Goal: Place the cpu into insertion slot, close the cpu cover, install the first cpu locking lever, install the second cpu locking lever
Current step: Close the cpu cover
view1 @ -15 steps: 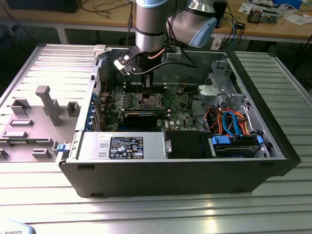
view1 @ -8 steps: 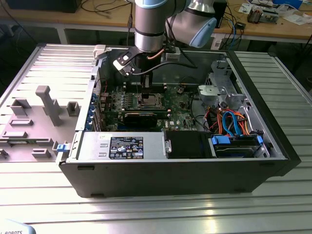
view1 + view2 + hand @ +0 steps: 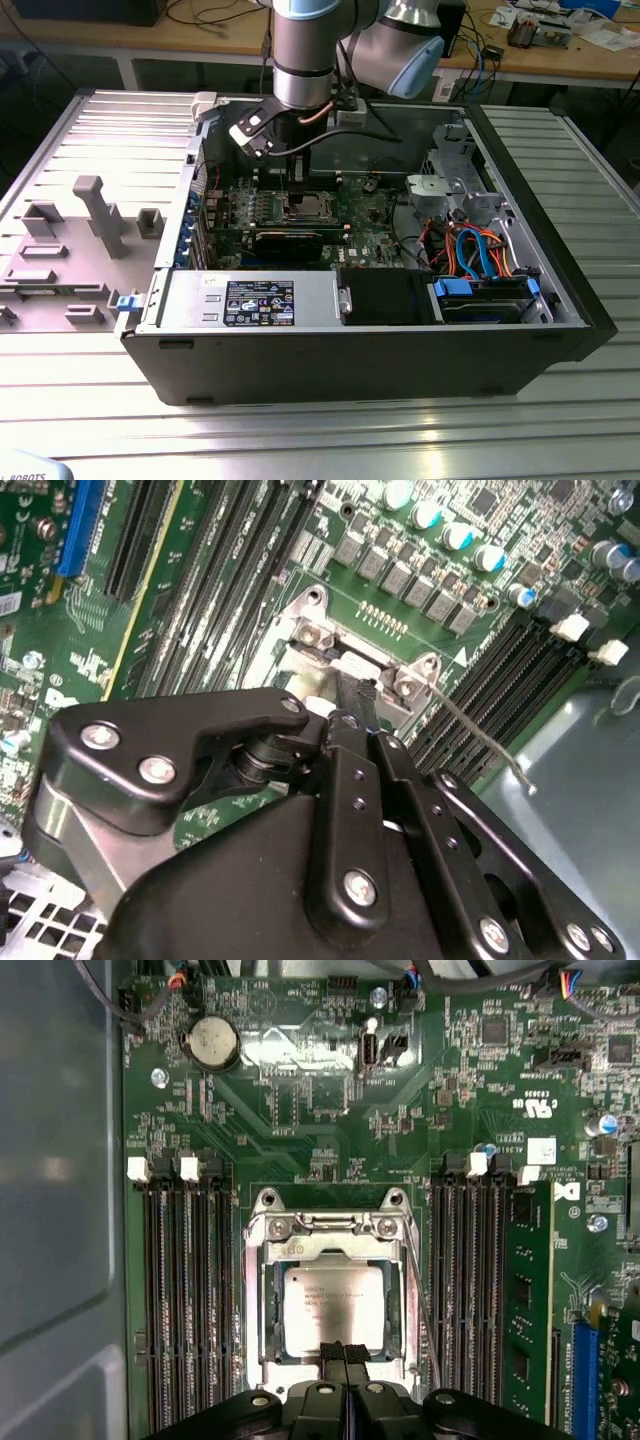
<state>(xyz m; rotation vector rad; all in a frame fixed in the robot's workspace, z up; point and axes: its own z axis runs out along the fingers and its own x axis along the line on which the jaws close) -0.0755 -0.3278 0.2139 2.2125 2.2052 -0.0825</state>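
The open computer case (image 3: 350, 330) sat mid-bench on the slatted metal bench (image 3: 320, 440), with a grey fixture tray (image 3: 70, 250) toward the exterior view's left. The arm (image 3: 303, 50) reached straight down into the case over the green motherboard (image 3: 320, 1110).

In the first wrist view the cpu (image 3: 333, 1310) lay seated in the insertion slot (image 3: 252, 1290), pale top up. The cpu cover (image 3: 272, 1310) appeared to lie flat around it, framing the chip in its window.

The hand (image 3: 343, 1352) was narrow, its two fingers pressed together with nothing seen between them. Its tips were at the socket edge, just over the rim of the cpu.

A thin metal lever (image 3: 428, 1310) ran along one side of the slot beside the memory slots (image 3: 470, 1290). I could not tell whether it was latched.
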